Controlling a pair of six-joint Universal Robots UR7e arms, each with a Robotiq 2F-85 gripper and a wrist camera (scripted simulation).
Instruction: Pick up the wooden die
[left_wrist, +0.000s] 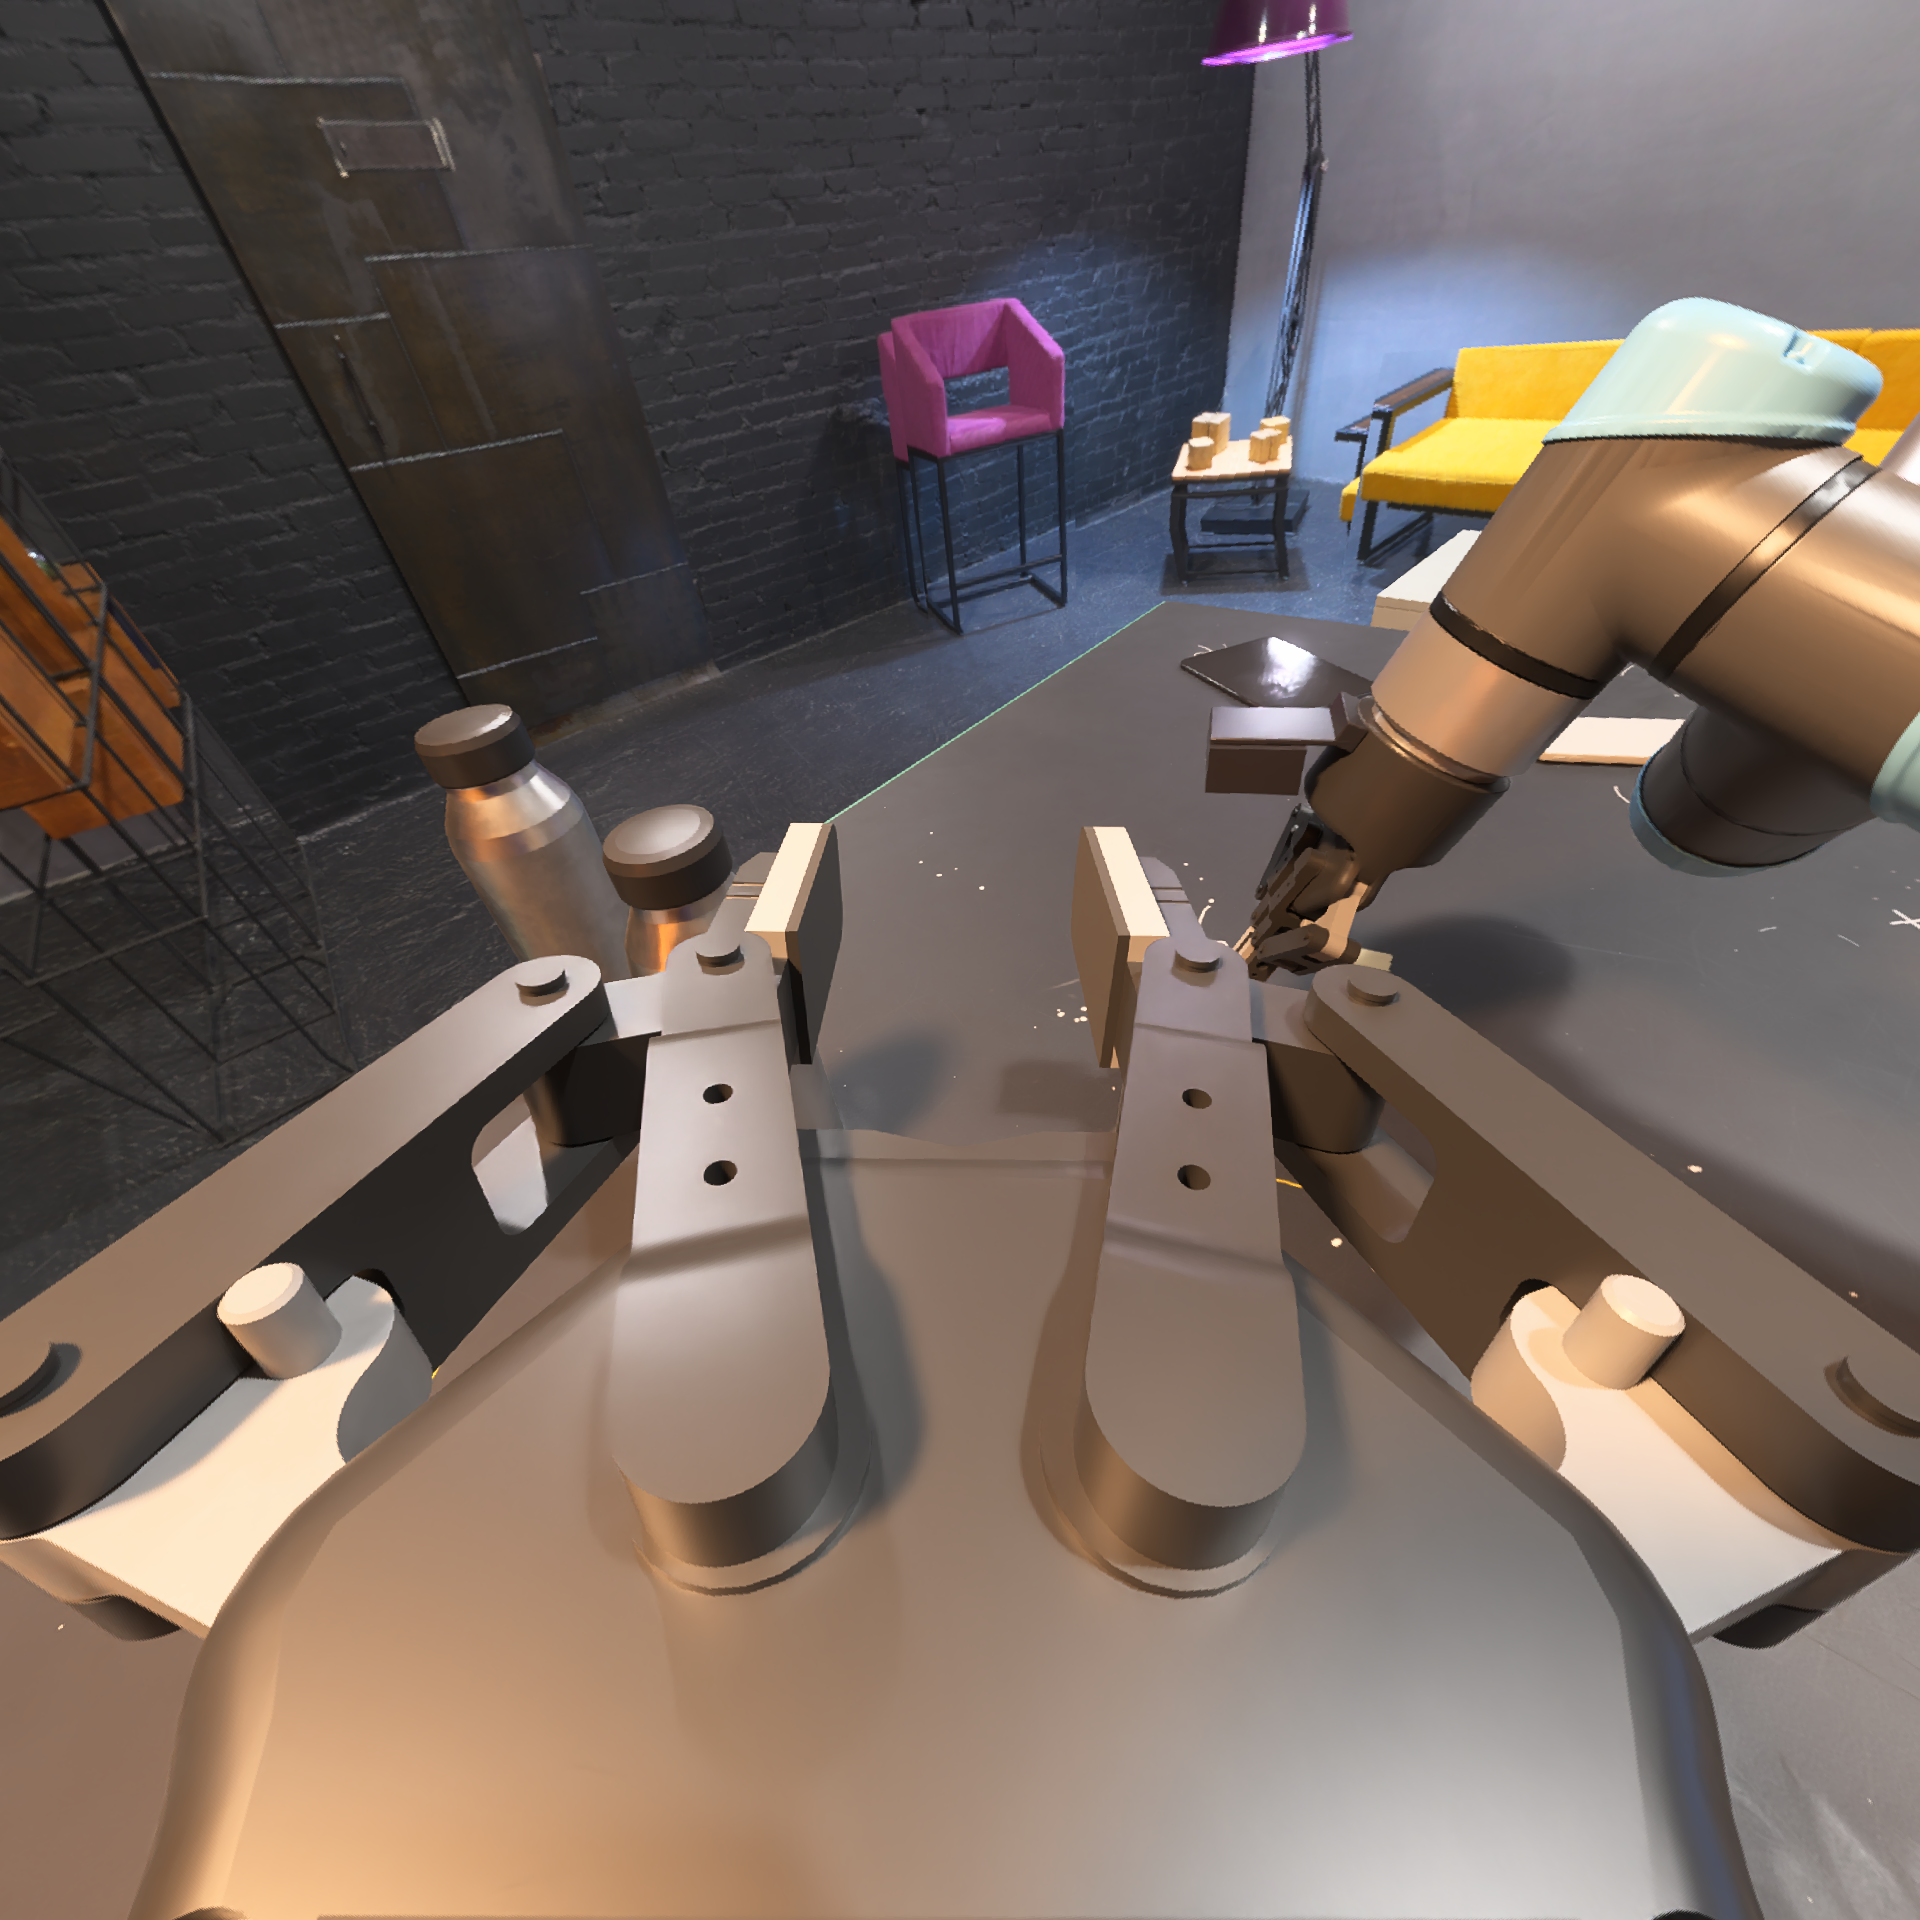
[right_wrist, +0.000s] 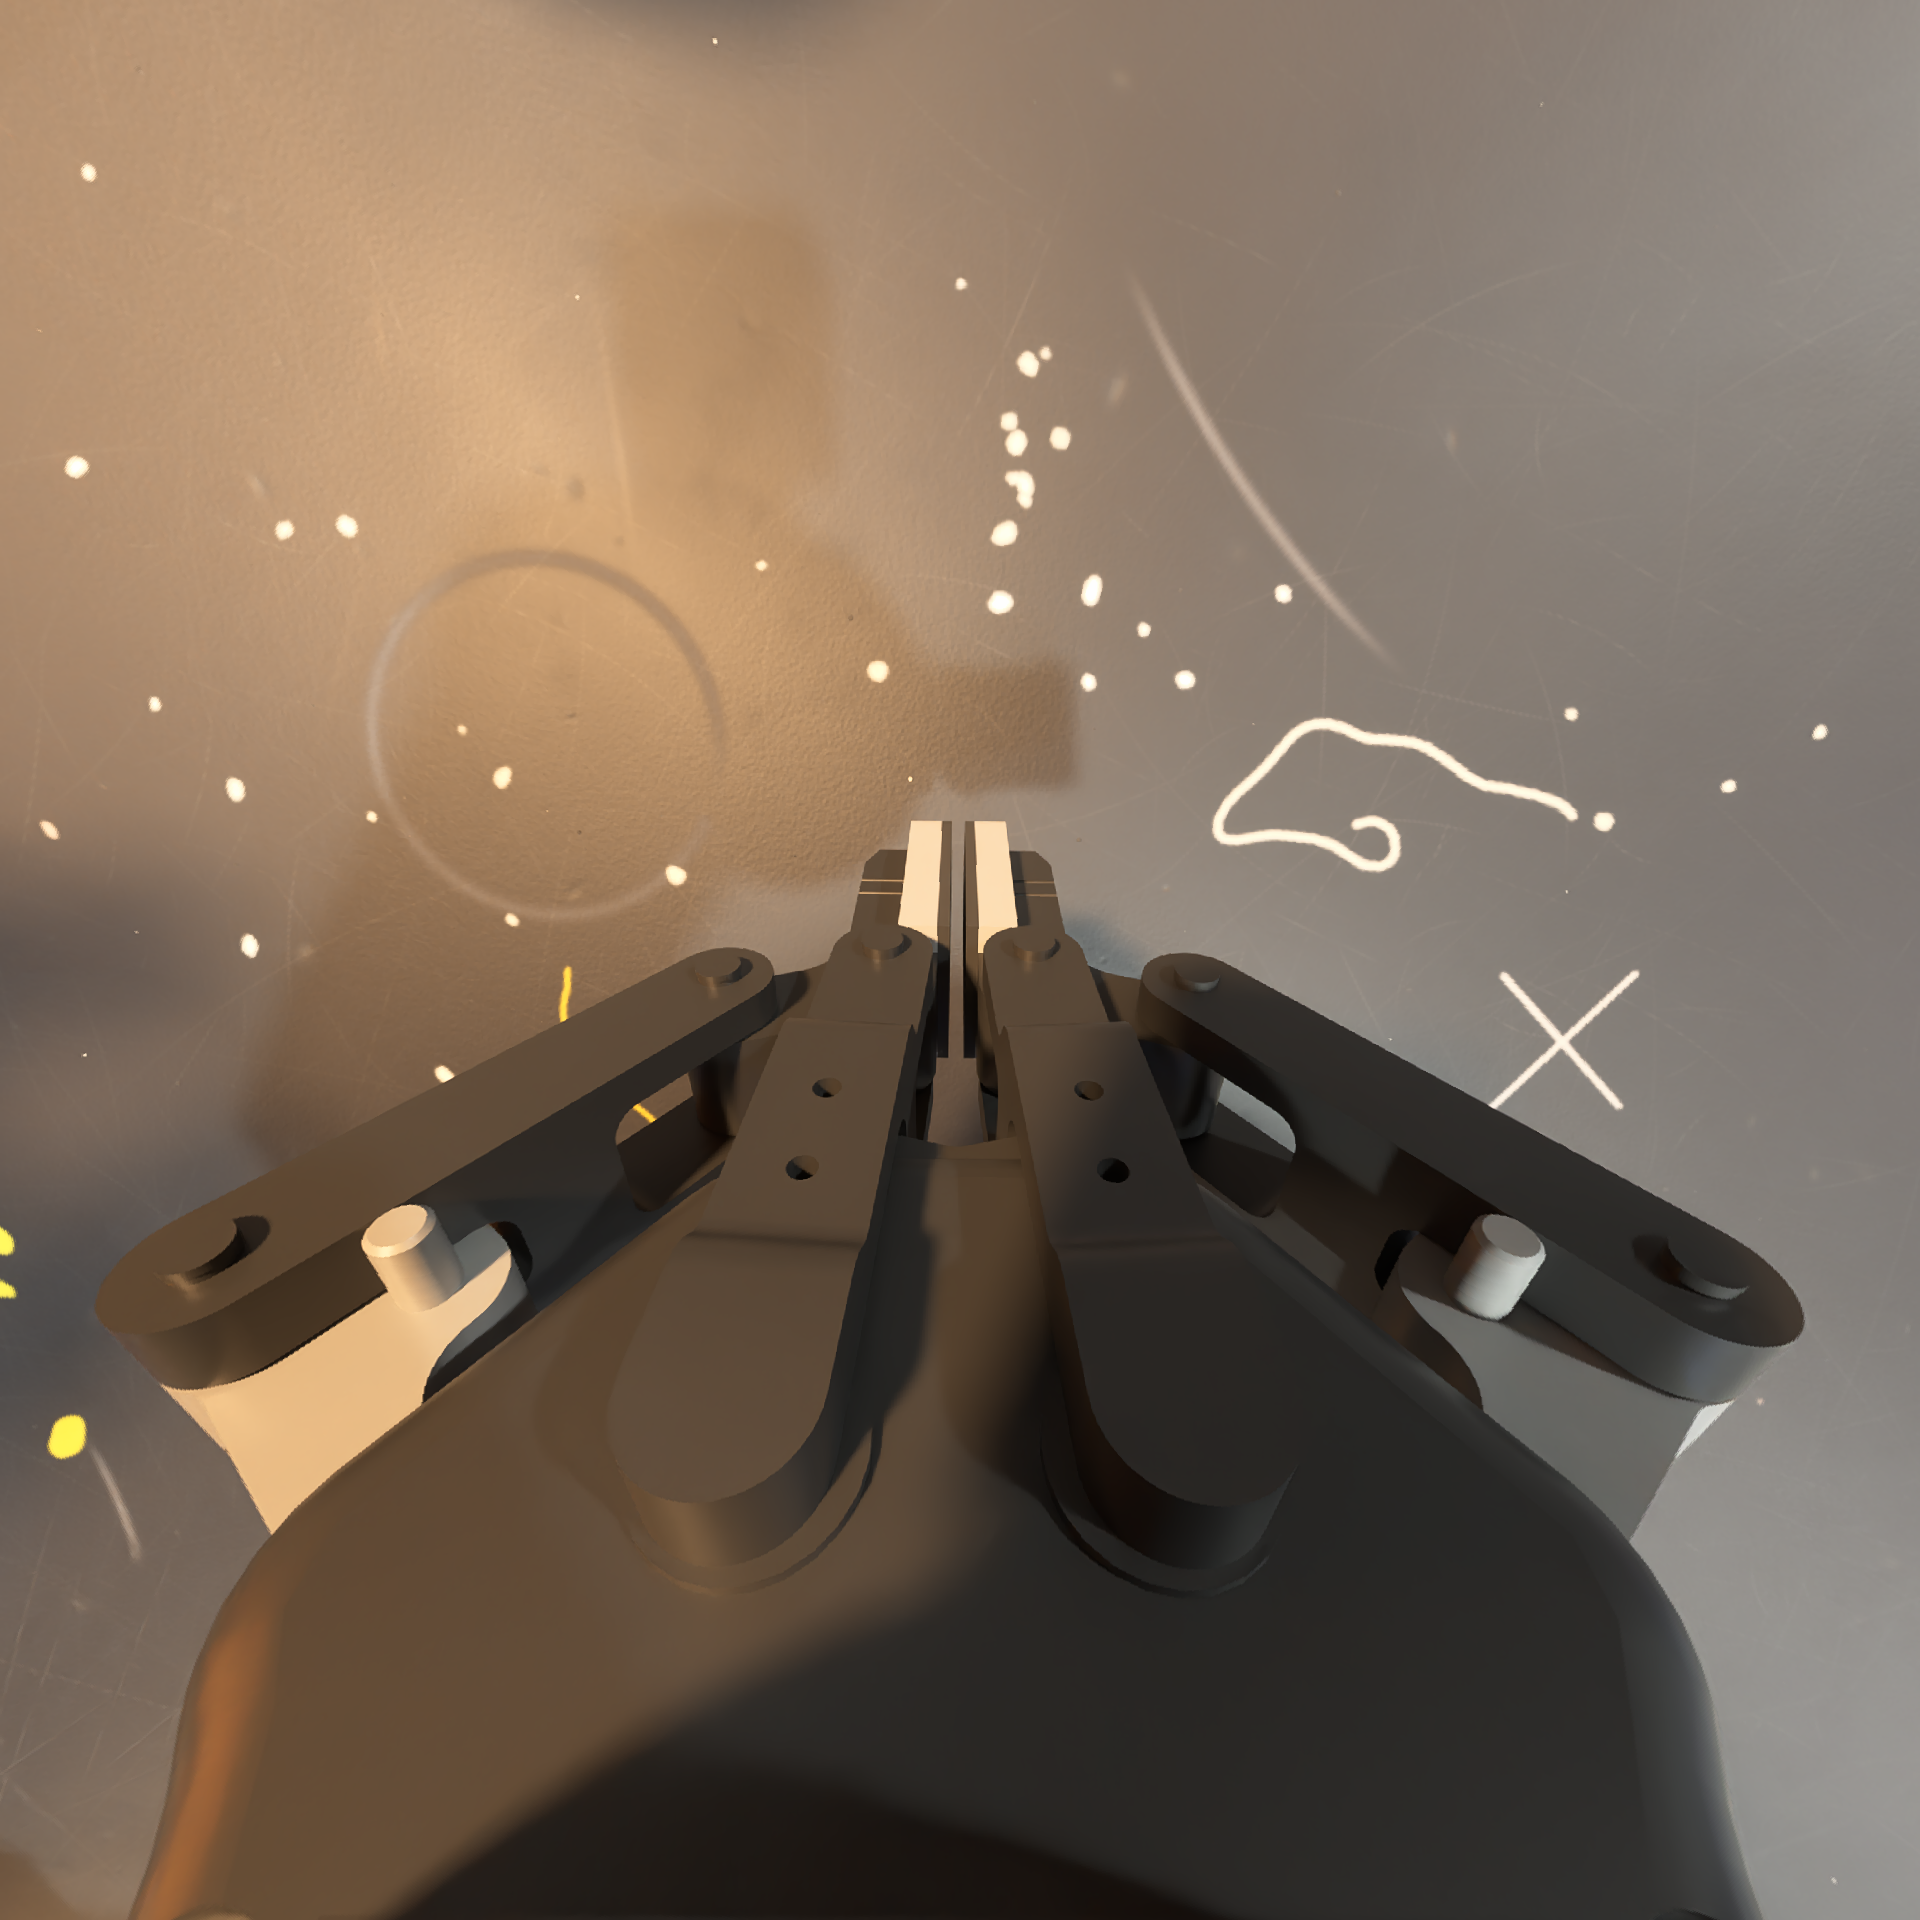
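The table (left_wrist: 1039, 748) is taken as landmark. Over it the left gripper (left_wrist: 956, 935) is held wide and empty, seemingly parked. The right gripper (right_wrist: 958, 873) is pressed nearly closed near its surface, nothing visibly between. The wooden die cannot be located.

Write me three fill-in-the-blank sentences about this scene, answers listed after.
1. The left gripper has its jaws ____.
2. The right gripper has its jaws ____, with nothing seen between them.
3. Left of the left gripper stand ____ metal bottles with dark caps.

Missing words: open; shut; two
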